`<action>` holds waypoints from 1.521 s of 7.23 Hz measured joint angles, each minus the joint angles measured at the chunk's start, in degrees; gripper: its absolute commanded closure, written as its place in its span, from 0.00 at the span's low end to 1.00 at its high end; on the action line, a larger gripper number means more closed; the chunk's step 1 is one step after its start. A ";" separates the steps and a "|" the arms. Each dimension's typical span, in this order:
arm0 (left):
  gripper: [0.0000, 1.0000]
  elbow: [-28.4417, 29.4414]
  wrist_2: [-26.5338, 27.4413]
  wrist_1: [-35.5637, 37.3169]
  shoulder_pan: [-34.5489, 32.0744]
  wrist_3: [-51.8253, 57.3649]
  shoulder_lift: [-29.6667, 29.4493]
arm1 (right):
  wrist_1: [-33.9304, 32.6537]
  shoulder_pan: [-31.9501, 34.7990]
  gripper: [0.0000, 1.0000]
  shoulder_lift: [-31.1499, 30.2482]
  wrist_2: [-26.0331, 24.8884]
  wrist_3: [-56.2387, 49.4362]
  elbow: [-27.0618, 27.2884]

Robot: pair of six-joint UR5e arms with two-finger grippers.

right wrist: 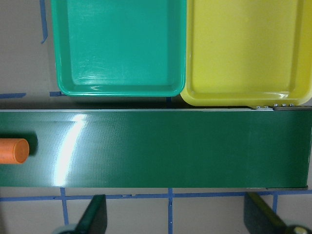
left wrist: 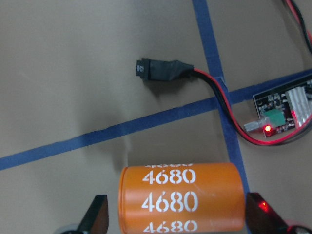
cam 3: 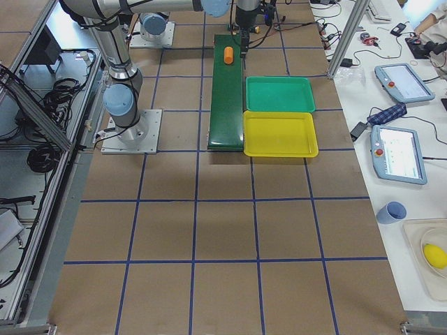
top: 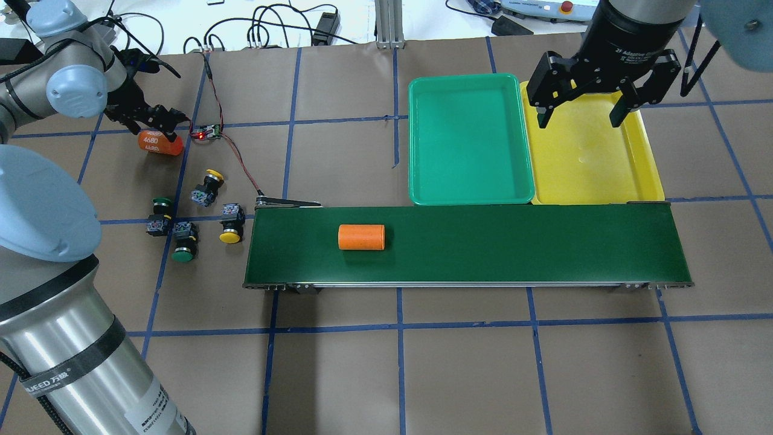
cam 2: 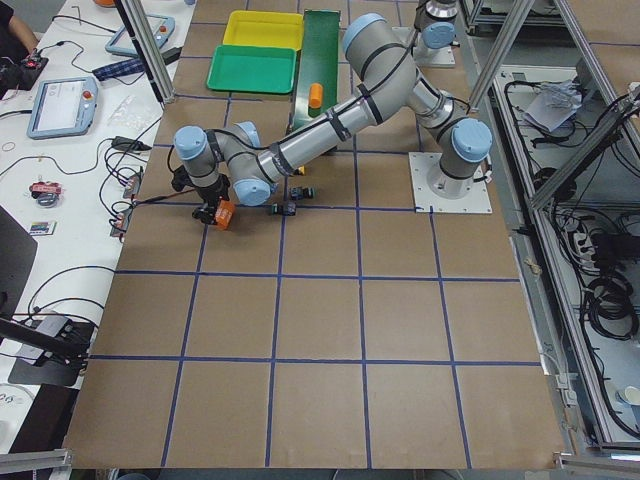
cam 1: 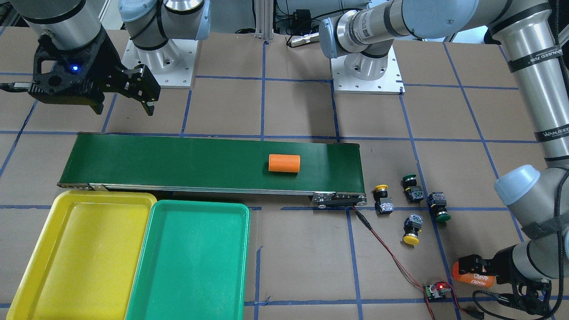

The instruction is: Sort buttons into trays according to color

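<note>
Buttons [top: 184,238] sit near the left claw [left wrist: 179,222], jaws apart astride an orange can [top: 160,144]; right claw [top: 578,115] gapes far off.

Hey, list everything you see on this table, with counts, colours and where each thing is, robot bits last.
yellow-capped buttons: two, black bodies, on the table beyond the belt's end on the robot's left
green-capped buttons: two, same cluster
green tray: one, alongside the belt
yellow tray: one, beside the green one
conveyor belt: one, dark green, mid-table
orange cylinders: two; one lying on the belt, one marked 4680 past the buttons
circuit board: one, red light lit, near the 4680 cylinder
left gripper: open, fingers either side of the 4680 cylinder
right gripper: open, above the trays
</note>
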 measured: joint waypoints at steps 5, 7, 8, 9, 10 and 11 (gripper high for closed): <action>1.00 0.06 -0.12 -1.38 -0.24 0.26 -0.18 | 0.00 -0.04 0.00 0.00 -0.08 0.03 -0.02; 1.00 -0.31 -1.06 -8.61 -0.65 -1.21 4.69 | 0.00 -0.04 0.00 0.00 -0.09 0.03 -0.02; 1.00 -0.84 -2.07 -13.37 -1.10 -3.89 8.25 | 0.00 -0.04 0.00 0.00 -0.09 0.02 -0.02; 1.00 -1.46 -3.88 -18.86 -1.78 -7.58 12.10 | 0.00 -0.03 0.00 0.00 -0.09 0.00 -0.03; 1.00 -3.03 -5.71 -22.97 -2.89 -10.98 15.74 | 0.00 -0.01 0.00 0.00 -0.10 0.01 -0.02; 1.00 -6.32 -6.69 -24.64 -4.70 -14.47 19.21 | 0.00 0.00 0.00 0.00 -0.14 0.02 -0.03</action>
